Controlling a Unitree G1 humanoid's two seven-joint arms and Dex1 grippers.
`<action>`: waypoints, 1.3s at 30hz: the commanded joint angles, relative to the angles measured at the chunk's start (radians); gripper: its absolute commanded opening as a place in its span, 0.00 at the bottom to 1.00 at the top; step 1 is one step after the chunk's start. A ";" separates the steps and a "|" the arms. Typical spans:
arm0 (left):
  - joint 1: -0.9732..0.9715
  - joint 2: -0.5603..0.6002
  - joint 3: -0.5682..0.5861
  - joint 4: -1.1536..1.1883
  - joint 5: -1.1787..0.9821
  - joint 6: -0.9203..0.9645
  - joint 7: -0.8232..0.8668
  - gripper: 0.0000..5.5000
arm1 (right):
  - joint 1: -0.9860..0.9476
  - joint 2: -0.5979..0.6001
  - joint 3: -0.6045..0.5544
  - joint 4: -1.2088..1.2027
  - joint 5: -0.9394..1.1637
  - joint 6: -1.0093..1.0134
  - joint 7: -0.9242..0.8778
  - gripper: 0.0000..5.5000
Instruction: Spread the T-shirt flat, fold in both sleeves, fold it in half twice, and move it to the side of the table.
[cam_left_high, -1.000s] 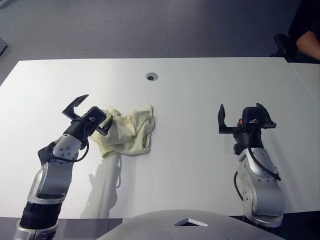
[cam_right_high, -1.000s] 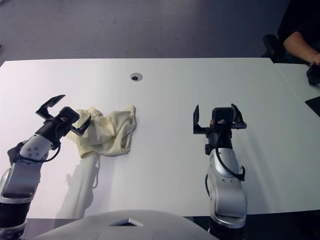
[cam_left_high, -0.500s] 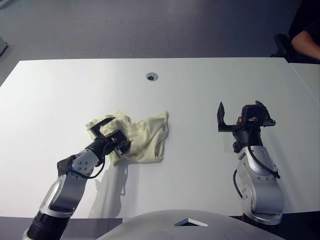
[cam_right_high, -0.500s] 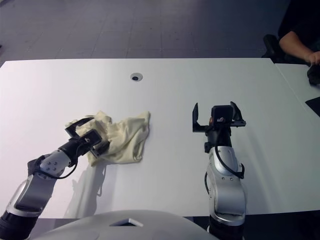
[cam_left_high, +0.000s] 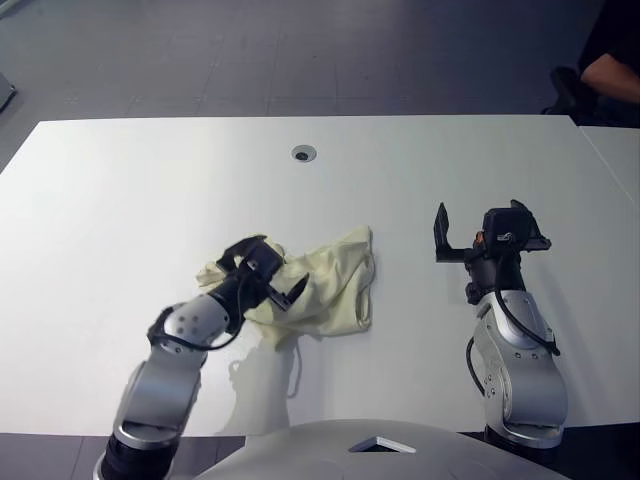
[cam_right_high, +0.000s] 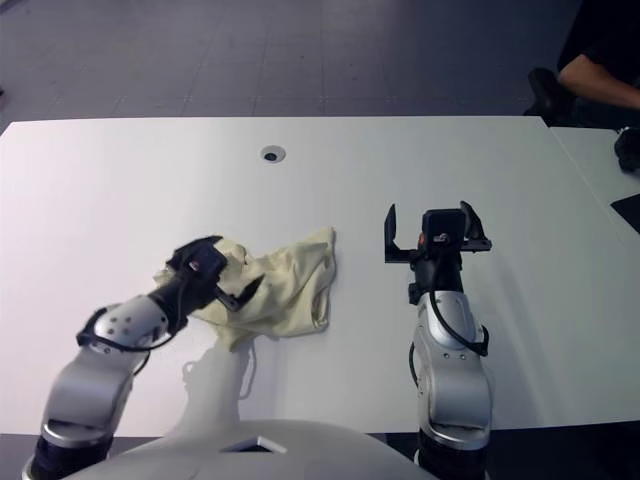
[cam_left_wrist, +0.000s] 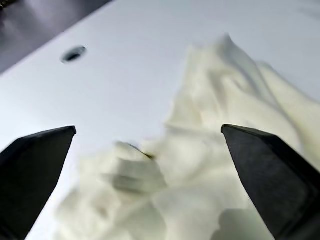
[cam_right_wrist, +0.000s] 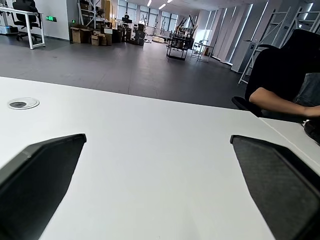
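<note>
A pale yellow T-shirt (cam_left_high: 325, 290) lies crumpled in a heap on the white table (cam_left_high: 150, 180), a little left of centre. My left gripper (cam_left_high: 272, 268) is low over the shirt's left part, open, with bunched cloth (cam_left_wrist: 200, 165) between and under its wide-spread fingers. It has no visible pinch on the fabric. My right gripper (cam_left_high: 485, 228) points level, forward over the table to the right of the shirt, open and holding nothing, a hand's width clear of the cloth. In the right wrist view its fingers (cam_right_wrist: 40, 170) frame bare tabletop.
A round cable hole (cam_left_high: 303, 153) sits in the table toward the far edge, behind the shirt. A second white table (cam_left_high: 618, 150) adjoins on the right. Bare tabletop surrounds the shirt on all sides.
My left gripper has swung right and nearer, from the shirt's left edge onto the cloth. The shirt heap has shifted rightward with it. The right arm has stayed in place.
</note>
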 joint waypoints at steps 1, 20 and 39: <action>-0.237 0.096 0.180 0.079 -0.205 0.145 -0.155 0.98 | -0.004 -0.002 -0.002 0.015 -0.001 -0.011 -0.002 0.97; -0.691 0.377 -0.180 1.041 -0.278 -0.282 -0.859 0.98 | -0.045 0.008 0.003 0.060 -0.001 -0.036 -0.009 0.97; -0.661 0.312 -0.254 1.201 -0.215 -0.388 -0.930 0.89 | -0.047 -0.003 0.002 0.057 0.004 -0.028 0.014 0.98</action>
